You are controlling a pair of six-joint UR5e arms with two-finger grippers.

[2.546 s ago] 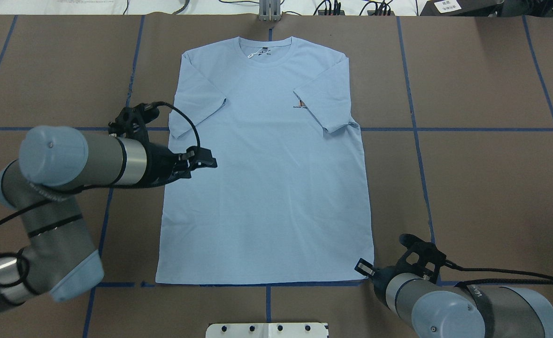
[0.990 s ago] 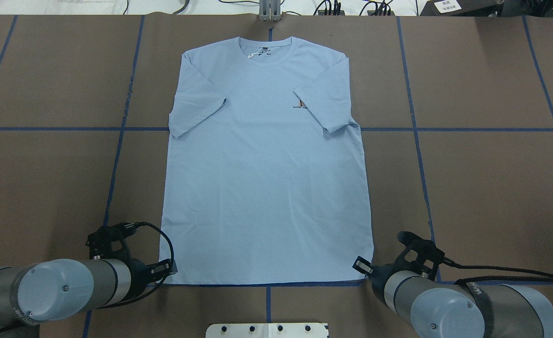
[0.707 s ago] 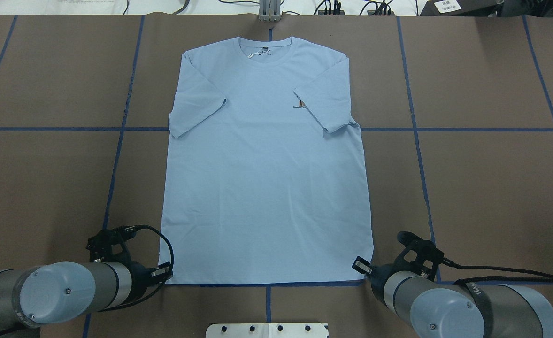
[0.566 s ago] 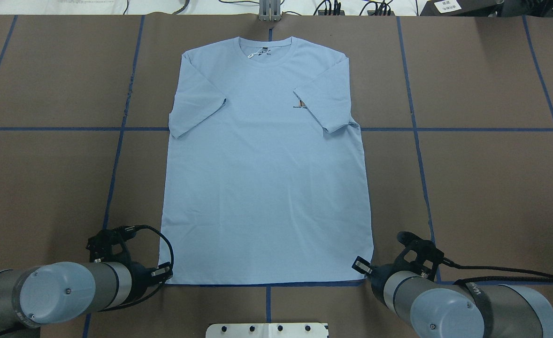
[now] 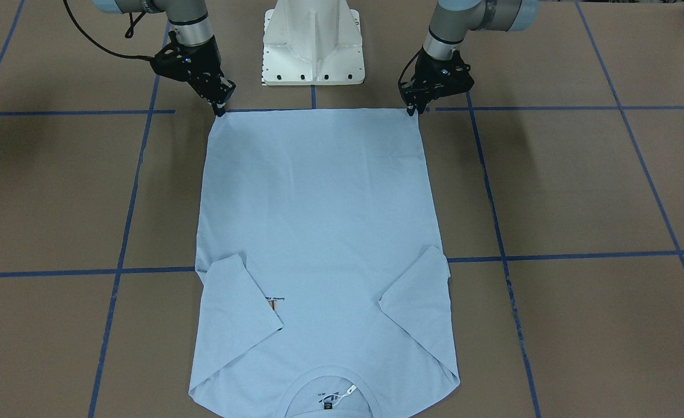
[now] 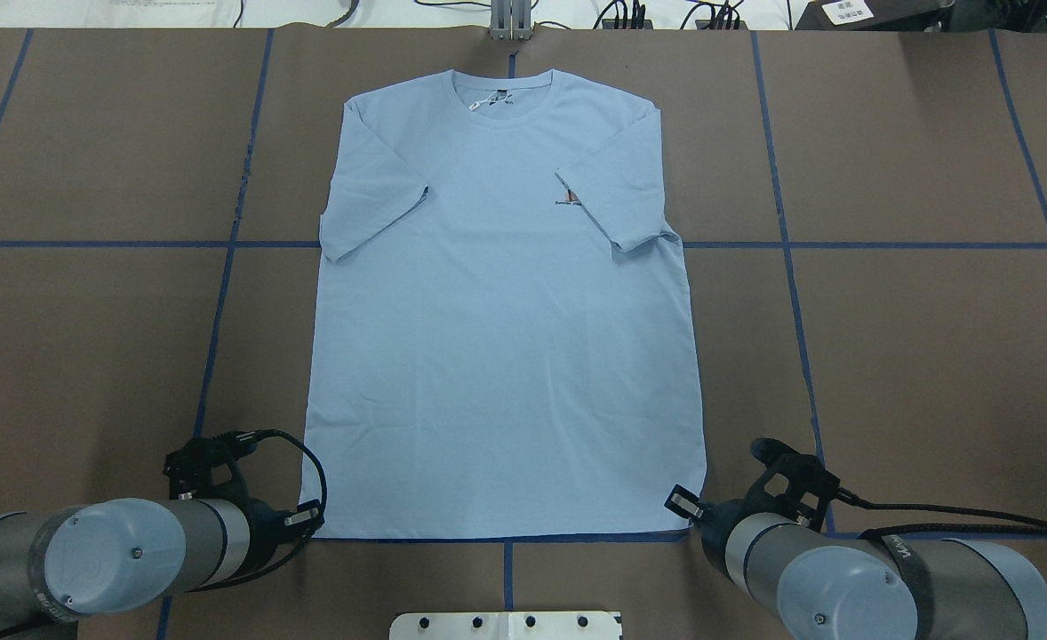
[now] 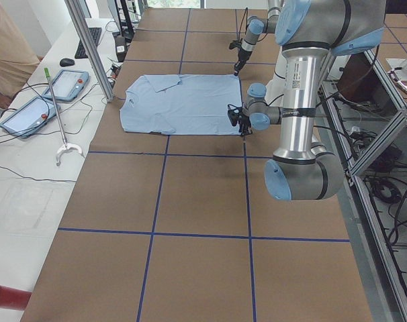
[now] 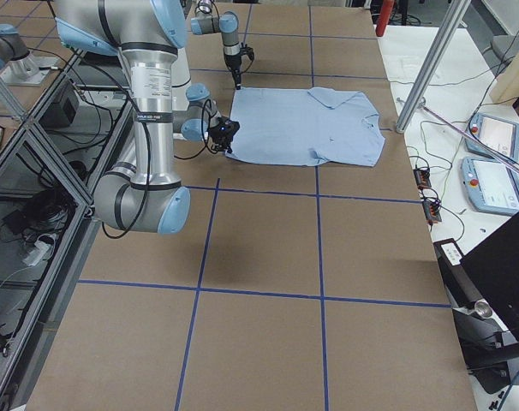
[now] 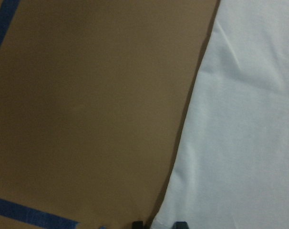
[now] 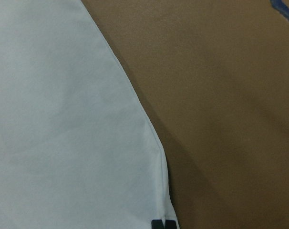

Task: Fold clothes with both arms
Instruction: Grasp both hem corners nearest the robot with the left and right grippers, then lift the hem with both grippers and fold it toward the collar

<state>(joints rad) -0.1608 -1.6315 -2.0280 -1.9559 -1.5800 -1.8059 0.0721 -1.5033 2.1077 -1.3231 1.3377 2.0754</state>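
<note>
The light blue T-shirt (image 6: 506, 356) lies flat on the brown table, neck away from me, both sleeves folded inward, the one on my right partly covering the chest print (image 6: 568, 199). My left gripper (image 6: 310, 520) is at the near left hem corner. In the left wrist view its fingertips (image 9: 137, 223) stand apart with the corner of the T-shirt (image 9: 244, 143) between them. My right gripper (image 6: 679, 504) is at the near right hem corner. In the right wrist view its tips (image 10: 156, 224) are closed together on the edge of the T-shirt (image 10: 63, 119). In the front-facing view both grippers touch down at the hem corners: left gripper (image 5: 413, 112), right gripper (image 5: 220, 111).
The white pedestal base (image 5: 313, 46) stands just behind the hem, between the arms. Blue tape lines (image 6: 786, 244) grid the table. A metal post (image 7: 89, 47) and tablets (image 7: 68, 84) stand on the bench past the neck end, where a person (image 7: 9, 47) sits.
My left arm swung from beside the sleeve on my left down to the near left hem corner and settled there. The right gripper stayed at its corner. The shirt has not moved.
</note>
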